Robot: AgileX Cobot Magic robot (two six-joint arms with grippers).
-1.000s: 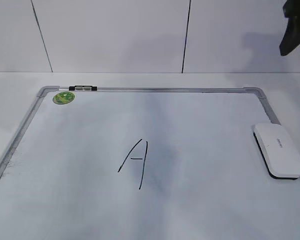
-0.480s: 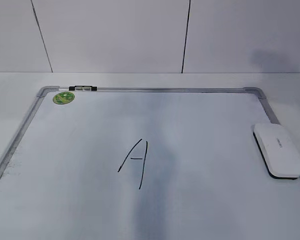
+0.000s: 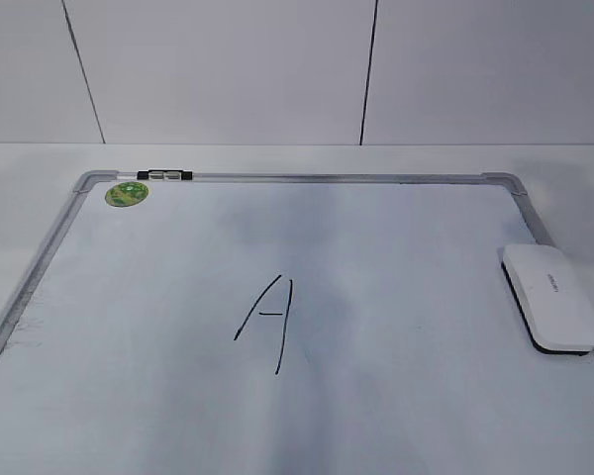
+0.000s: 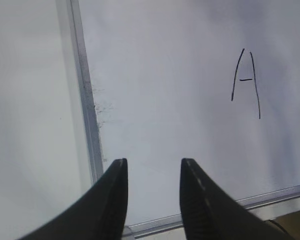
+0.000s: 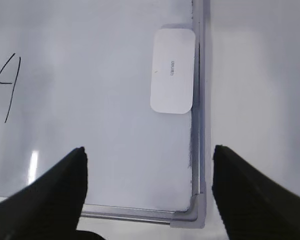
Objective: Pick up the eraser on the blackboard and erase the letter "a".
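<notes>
tiled wall (image 3: 228, 69) shows only behind blackboard (image 3: 307, 178).

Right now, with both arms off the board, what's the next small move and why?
Probably bring the right gripper down over the eraser. Its jaws are open and empty, and the eraser lies untouched flat against the blackboard's right frame, ahead of that gripper. The only letter visible, a capital A, is still unerased.
</notes>
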